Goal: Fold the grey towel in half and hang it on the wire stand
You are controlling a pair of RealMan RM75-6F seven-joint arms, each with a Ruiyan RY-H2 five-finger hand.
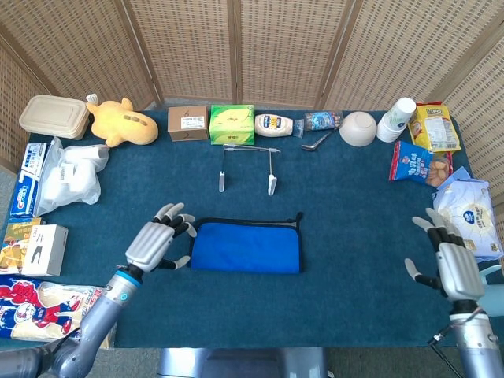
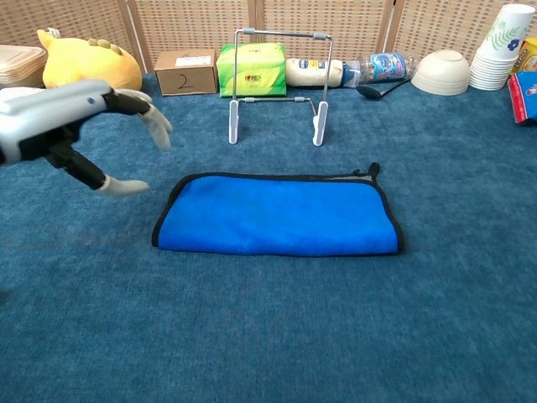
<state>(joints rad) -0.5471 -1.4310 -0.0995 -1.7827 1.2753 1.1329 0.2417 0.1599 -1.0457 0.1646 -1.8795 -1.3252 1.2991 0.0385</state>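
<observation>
Towel [image 1: 246,246] — blue, black-edged, already folded in half — flat on the table [image 1: 354,260] near the middle, fold toward the front edge. Wire stand [image 1: 248,167] upright just behind it, apart from it, bare of any cloth. Left hand [image 1: 154,242] held just left of the towel's left edge, fingers spread, gripping nothing, clear of the cloth; seen in the chest view [image 2: 80,126] hanging above the table. Right hand [image 1: 449,264] far off at the right edge of the table, fingers fanned apart, nothing in it, beside a white bag [image 1: 469,213]. Along the back: plush toy [image 1: 120,121], brown box [image 1: 187,123], green box [image 1: 231,124], bottle [image 1: 274,124], bowl [image 1: 357,128], cups [image 1: 396,118].
</observation>
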